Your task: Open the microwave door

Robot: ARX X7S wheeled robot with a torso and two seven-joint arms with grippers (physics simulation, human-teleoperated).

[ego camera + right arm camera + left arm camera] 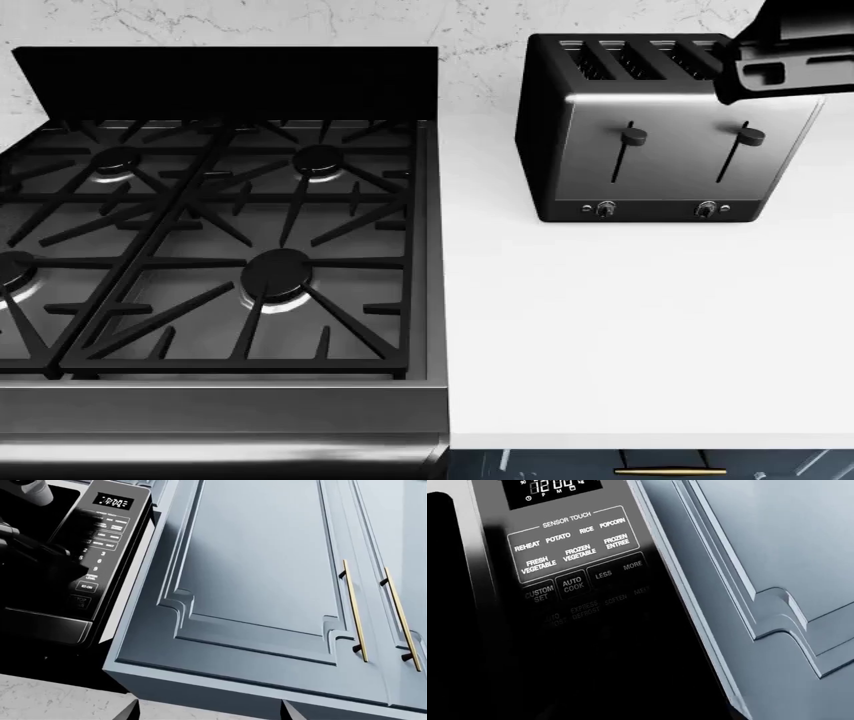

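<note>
Microwave (73, 565) cut off in both wrist views; not in head view at all. It sits up beside the blue-grey cabinet (260, 580), touching its side, above the marble wall strip at that view's lower edge. Left wrist view is very close on the control panel (577, 545): glossy black, white legends "SENSOR TOUCH", "REHEAT", "POPCORN"; lower rows fade into dark reflection, hard to read. Door (440, 605) only a black sliver at the frame edge; handle not made out.

Right wrist view: dark arm part (30, 545) across the microwave front, too dark to tell what it touches. Two dark tips (130, 711) at the bottom edge, apart, nothing between them, so right fingers read as open. Left fingers not seen in any view; state can't tell.

Cabinet doors: matte, raised panel w/ stepped corners, two slim brass handles (353, 610).

Head view: gas stove (214, 240), black cast grates, steel front. White table (641, 330), smooth. Toaster (661, 140), brushed steel, black ends, 4 slots, 2 levers. Dark arm piece (787, 55) overlaps its top right corner, cut by the frame.
</note>
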